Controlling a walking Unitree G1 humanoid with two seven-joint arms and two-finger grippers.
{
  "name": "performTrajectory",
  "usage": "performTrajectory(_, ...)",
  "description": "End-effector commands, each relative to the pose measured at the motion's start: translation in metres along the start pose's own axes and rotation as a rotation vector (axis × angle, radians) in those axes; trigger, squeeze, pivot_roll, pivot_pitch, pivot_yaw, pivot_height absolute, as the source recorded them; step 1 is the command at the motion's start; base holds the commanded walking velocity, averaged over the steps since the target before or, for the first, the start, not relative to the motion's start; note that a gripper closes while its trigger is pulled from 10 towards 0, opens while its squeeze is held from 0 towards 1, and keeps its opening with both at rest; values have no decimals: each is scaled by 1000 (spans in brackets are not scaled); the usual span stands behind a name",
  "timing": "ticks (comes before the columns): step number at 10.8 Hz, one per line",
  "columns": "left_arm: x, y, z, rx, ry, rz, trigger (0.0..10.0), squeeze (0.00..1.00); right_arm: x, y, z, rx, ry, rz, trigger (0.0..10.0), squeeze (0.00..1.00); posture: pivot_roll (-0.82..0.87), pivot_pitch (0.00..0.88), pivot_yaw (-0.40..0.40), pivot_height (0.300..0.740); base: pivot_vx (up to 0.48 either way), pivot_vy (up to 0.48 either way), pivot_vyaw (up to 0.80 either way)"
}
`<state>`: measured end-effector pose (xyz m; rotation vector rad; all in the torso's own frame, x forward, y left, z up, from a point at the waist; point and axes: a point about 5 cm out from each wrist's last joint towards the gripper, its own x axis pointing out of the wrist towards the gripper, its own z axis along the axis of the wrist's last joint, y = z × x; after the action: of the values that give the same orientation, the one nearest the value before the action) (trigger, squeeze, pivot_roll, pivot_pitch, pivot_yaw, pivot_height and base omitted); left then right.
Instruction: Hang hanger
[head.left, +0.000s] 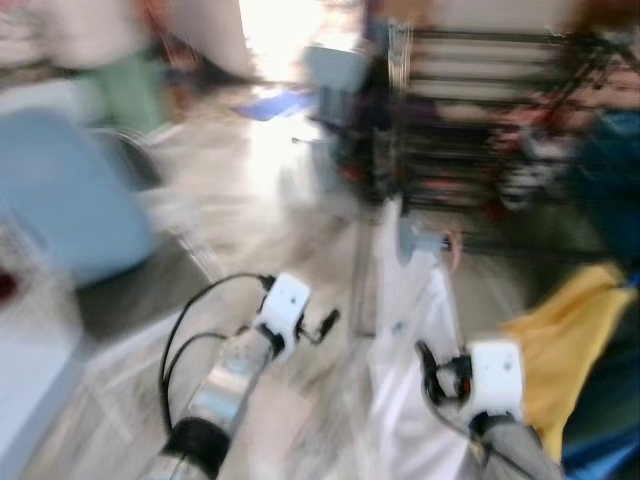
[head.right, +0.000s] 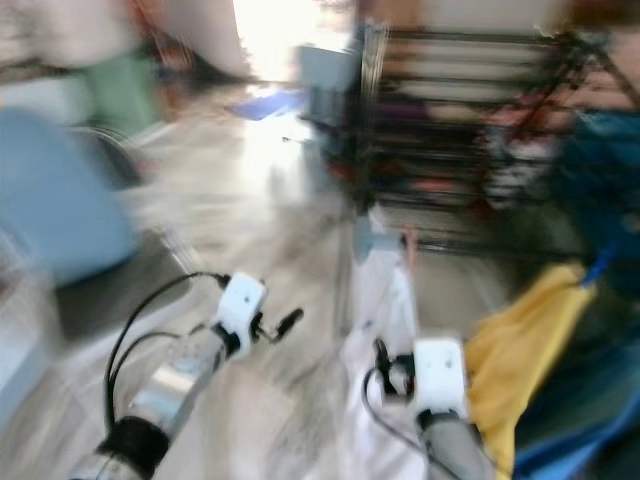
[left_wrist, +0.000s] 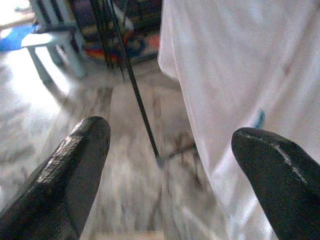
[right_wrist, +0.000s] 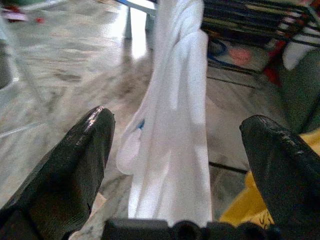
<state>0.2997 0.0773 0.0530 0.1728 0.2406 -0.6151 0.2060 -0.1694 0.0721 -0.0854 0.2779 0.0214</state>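
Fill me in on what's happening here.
The head views are blurred. A white garment hangs in front of the robot, with a dark rack behind it and a yellow cloth on the robot's right. The right gripper is open, its fingers either side of the white garment, not closed on it. The left gripper is open too, beside the garment, holding nothing. A blurred chair stands on the left.
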Motion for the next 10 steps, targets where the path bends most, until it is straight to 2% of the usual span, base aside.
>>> performTrajectory(1, 1, 1, 2, 15, 2, -6, 10000, 0, -1, 0, 1, 4, -5, -3, 10000, 1000, -44, 0, 13, 740, -285, 0, 0)
performTrajectory(5, 2, 2, 2, 19, -2, 4, 10000, 0, 2, -1, 4, 8, -14, -25, 10000, 1000, -44, 0, 10, 740, -63, 0, 0)
performTrajectory(6, 3, 4, 4, 11, -6, 3, 10000, 0, 3, -4, 9, 29, -43, -53, 10000, 302, -45, 0, 9, 740, 0, 0, 0)
performTrajectory(7, 5, 9, 8, -1, -18, 6, 10000, 0, 4, -9, 12, 17, -65, -88, 10000, 0, -46, 0, 10, 740, 0, 0, 0)
performTrajectory(10, 8, 24, 19, -30, -58, 1, 10000, 0, 5, -15, 10, 40, -45, -135, 10000, 0, -48, 0, 15, 740, 0, 0, -723)
